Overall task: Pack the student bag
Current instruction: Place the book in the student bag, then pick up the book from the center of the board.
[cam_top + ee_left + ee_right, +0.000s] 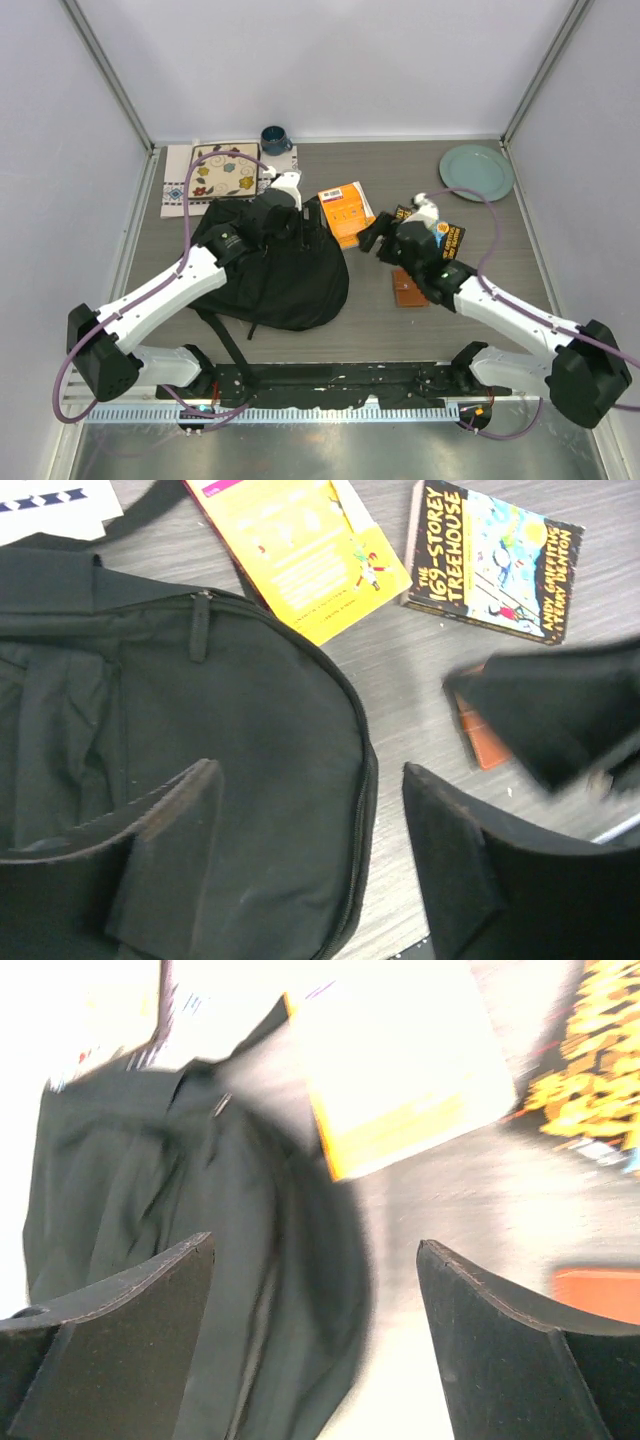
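The left gripper [310, 772] hangs spread and empty just above the student bag [285, 275], which lies flat on the table [400, 170] ahead of the left arm's base. The right gripper [315, 1245], also spread and empty, hovers just right of the bag. An orange book [345, 212] lies just beside the bag's far right edge, a patterned mat [215, 172] and a blue mug [275, 140] sit behind the bag, and a green plate [476, 171] is well off to its far right.

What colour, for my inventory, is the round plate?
The plate is pale green, clearest in the top external view.
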